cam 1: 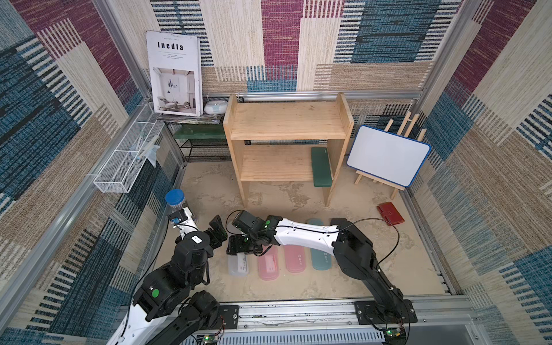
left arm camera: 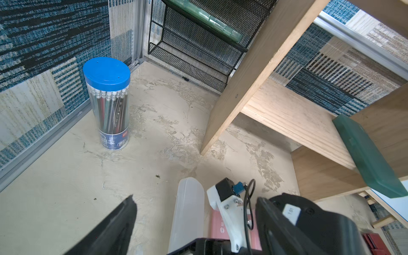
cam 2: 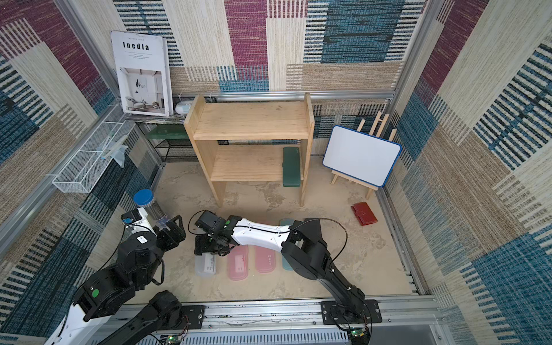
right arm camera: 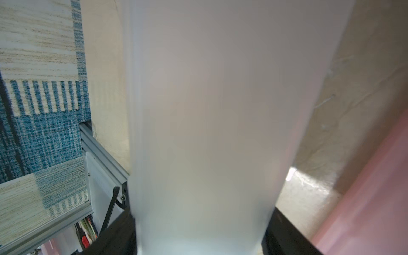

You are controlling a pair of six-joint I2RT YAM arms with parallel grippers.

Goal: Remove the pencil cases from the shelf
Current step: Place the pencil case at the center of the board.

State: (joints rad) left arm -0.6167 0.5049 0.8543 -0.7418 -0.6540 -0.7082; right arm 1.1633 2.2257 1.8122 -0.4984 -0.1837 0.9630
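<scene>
Right gripper (cam 1: 239, 249) was clamped across the far end of the frosted case (cam 1: 238, 265). The right wrist view showed black jaws against both long edges. The case was held tilted, far end raised, near the bench's (cam 1: 298, 288) front left, leftmost in a row. A pink case (cam 1: 268, 265) lay just beside it, then a second pink case (cam 1: 295, 258), then a light blue case (cam 1: 321, 260). A dark end past the blue one may have been a black case, but it was too hidden under the right arm to tell. That arm's white forearm (cam 1: 307, 234) lay over the row's far ends, between the row and the shelf (cam 1: 286, 119).

Left gripper (cam 1: 219, 231) hung slack just left of the right one, jaws spread wide with nothing in them.

Dark green pencil case (cam 1: 321, 167) lay on the shelf's lower tier at the right end, beside the side panel, its near end overhanging the front edge.

- Pencil tub (cam 1: 174, 200) with a blue lid stood at the bench's left edge, close behind the left gripper.
- Black mesh rack (cam 1: 206, 149) sat in the back left corner beside the shelf, with a green box (left arm camera: 212, 19) on it.
- Magazine (cam 1: 174, 73) was propped above the rack.
- White wire basket (cam 1: 125, 167) hung on the left wall.
- Whiteboard on an easel (cam 1: 388, 155) stood just right of the shelf.
- Red wallet (cam 1: 390, 213) lay near the right edge.
</scene>
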